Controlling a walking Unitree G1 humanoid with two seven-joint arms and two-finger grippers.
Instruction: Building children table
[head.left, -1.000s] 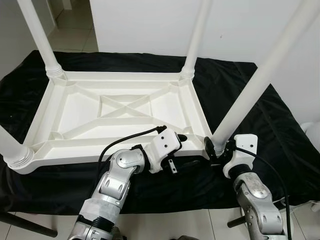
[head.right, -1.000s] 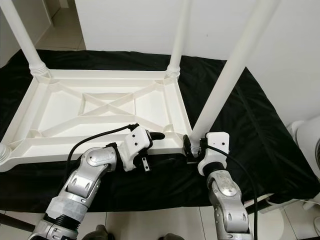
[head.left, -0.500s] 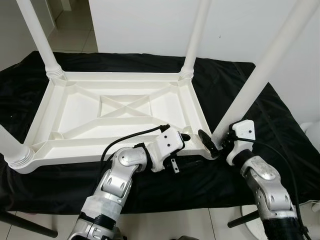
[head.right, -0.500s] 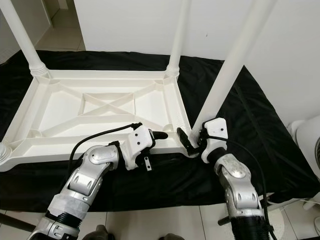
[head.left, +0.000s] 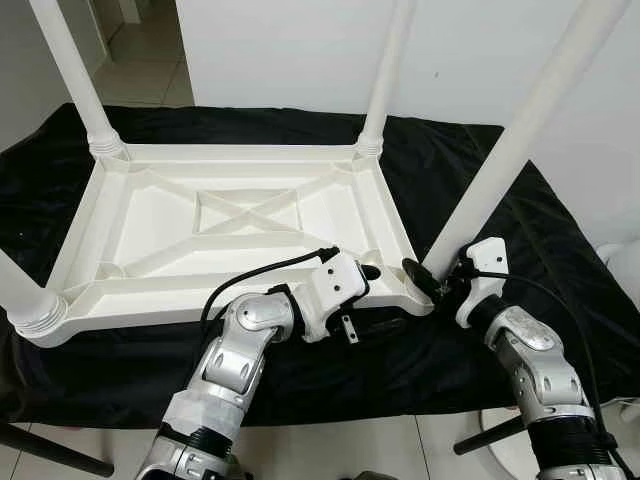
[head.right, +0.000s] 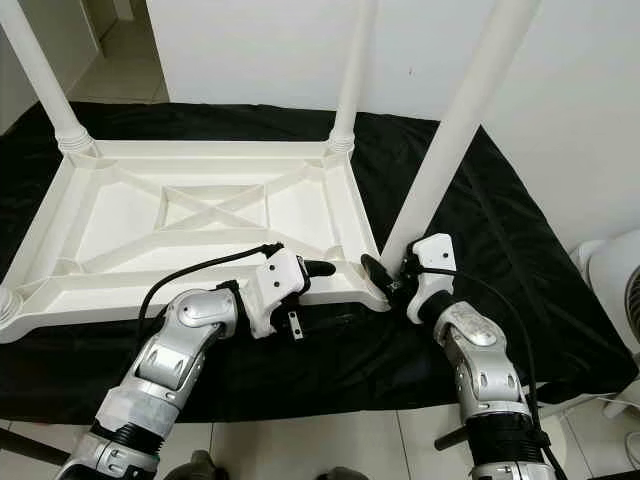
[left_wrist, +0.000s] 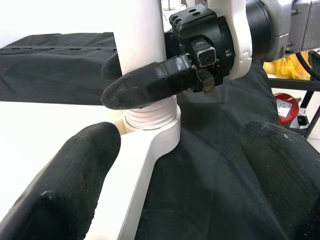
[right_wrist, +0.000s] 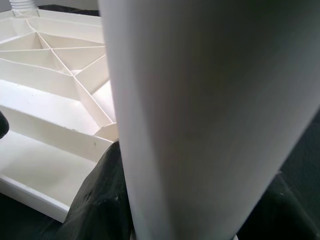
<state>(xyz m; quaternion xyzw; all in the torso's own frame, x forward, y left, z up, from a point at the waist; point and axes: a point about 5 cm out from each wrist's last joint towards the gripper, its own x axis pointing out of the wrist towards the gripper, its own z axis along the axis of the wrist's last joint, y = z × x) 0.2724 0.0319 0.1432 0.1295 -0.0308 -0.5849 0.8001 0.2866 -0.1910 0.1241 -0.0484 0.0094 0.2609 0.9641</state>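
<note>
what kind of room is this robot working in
Probably a room in a home, set up for furniture assembly: a white plastic children's table lies upside down on a black cloth, with pale tiled floor and a plain white wall beyond it.

We see a black cloth (head.left: 520, 215) covering the work surface, wrinkled, draped over the near edge twd the tiled floor (head.left: 330, 450). Directly on it lies the white plastic table top (head.left: 240, 225), upside down, ribbed underside w/ X-bracing facing up. Its long side runs left-right, near edge close to the cloth's front edge. Cloth shows bare on the right and along the far side.
</note>
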